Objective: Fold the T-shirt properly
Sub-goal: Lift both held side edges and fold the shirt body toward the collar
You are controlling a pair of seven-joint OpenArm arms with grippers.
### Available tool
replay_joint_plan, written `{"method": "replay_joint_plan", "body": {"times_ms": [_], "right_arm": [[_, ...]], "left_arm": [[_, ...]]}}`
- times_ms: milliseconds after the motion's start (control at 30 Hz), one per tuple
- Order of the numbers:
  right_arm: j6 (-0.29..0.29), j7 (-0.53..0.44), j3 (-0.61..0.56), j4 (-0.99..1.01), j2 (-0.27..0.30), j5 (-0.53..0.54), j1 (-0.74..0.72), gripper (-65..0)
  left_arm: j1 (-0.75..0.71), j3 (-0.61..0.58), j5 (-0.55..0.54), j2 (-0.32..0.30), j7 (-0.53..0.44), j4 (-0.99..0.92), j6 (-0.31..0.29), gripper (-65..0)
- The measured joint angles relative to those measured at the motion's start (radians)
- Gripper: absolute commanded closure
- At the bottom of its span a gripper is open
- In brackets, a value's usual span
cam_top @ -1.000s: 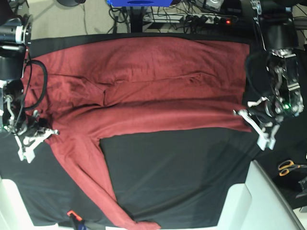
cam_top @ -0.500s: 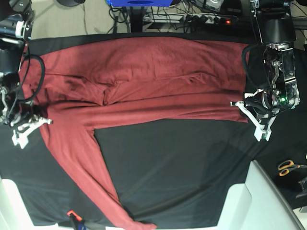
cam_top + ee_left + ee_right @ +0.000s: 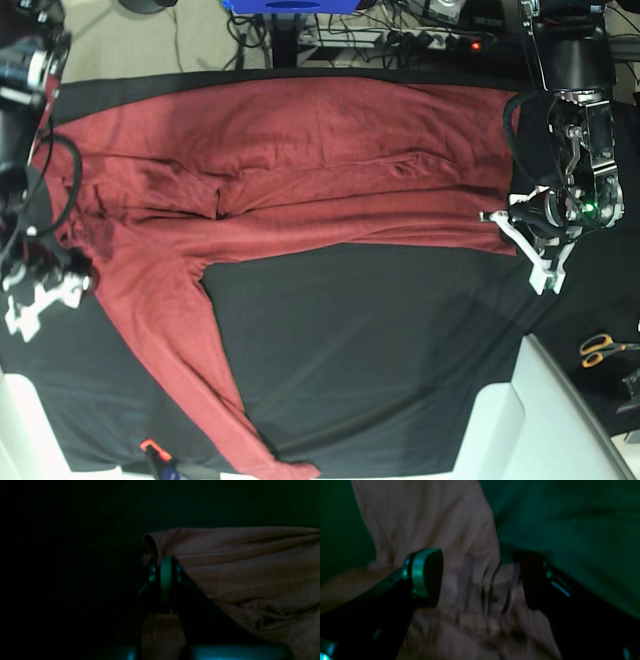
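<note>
Since a second ago: right gripper [image 3: 40, 290] drawn back toward the left edge of the black table cloth [image 3: 380, 350], jaws now spread, shoulder fabric dropped between them; folded hem edge pulled up the cloth. Nearest, a long sleeve trailing from the T-shirt [image 3: 300, 170] down to the cloth's near edge, long axis slanting. Beyond, shirt body stretched crosswise along the far edge. Left gripper [image 3: 510, 225] pressed together, pinching the hem corner at the right edge. Sleeve nearer the right arm. Orange-handled scissors [image 3: 600, 348] off the cloth, clear of the way.
</note>
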State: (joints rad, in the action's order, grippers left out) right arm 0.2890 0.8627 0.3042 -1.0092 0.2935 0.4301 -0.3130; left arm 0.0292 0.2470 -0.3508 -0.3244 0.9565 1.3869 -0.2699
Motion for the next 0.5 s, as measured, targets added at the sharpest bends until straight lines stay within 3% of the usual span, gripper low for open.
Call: {"method": "replay_joint_plan", "body": {"times_ms": [200, 400, 500], "right_arm": [[-0.002, -0.182, -0.071, 0.404, 0.026, -0.113, -0.208, -45.9], [0.010, -0.433, -0.183, 0.676, 0.022, -0.111, -0.274, -45.8], [0.014, -0.481, -0.219, 0.724, 0.024, -0.109, -0.290, -45.5]], "left_arm": [[0.000, 0.001, 0.000, -0.001, 0.001, 0.000, 0.000, 0.0], [-0.002, 0.001, 0.002, -0.001, -0.002, -0.057, 0.000, 0.0], [-0.002, 0.001, 0.003, -0.003, -0.001, -0.056, 0.000, 0.0]]}}
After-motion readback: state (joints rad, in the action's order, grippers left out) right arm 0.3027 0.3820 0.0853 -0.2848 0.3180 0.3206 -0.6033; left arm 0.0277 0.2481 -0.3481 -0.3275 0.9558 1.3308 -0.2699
